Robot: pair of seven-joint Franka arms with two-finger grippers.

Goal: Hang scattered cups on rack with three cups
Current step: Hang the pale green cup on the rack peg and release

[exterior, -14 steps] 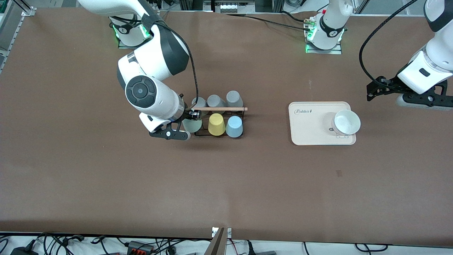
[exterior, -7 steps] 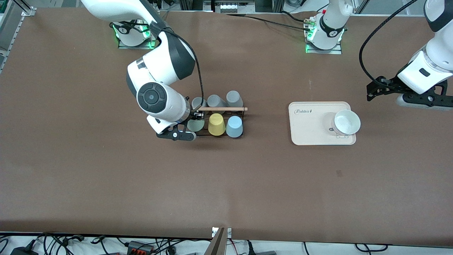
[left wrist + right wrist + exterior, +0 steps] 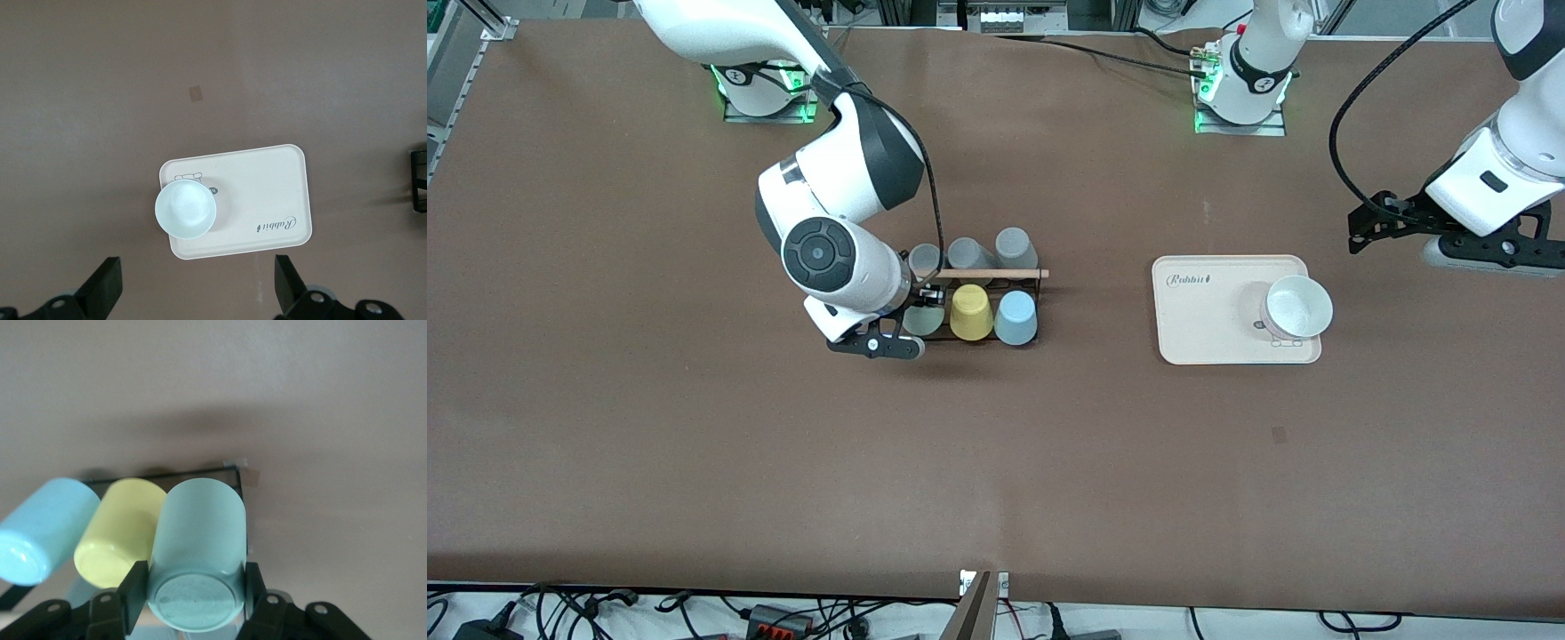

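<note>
Right end effector [image 3: 190,587] is clamped on the pale mint green tapered plastic tumbler [image 3: 197,550], held upside down over the small black wire rack [image 3: 1024,283] at its right-arm end, beside the yellow tumbler [image 3: 970,312] and light blue tumbler [image 3: 1016,317]. It looks light, stiff and slick; gripping its walls near the base suits. Left end effector [image 3: 193,300] waits open over the brown desk [image 3: 694,444] near the cream rectangular tray [image 3: 1200,329].

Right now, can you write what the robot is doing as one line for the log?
right gripper: shut on green cup, over rack | blue cup, yellow cup: on rack | left gripper: open, waiting above tray
</note>
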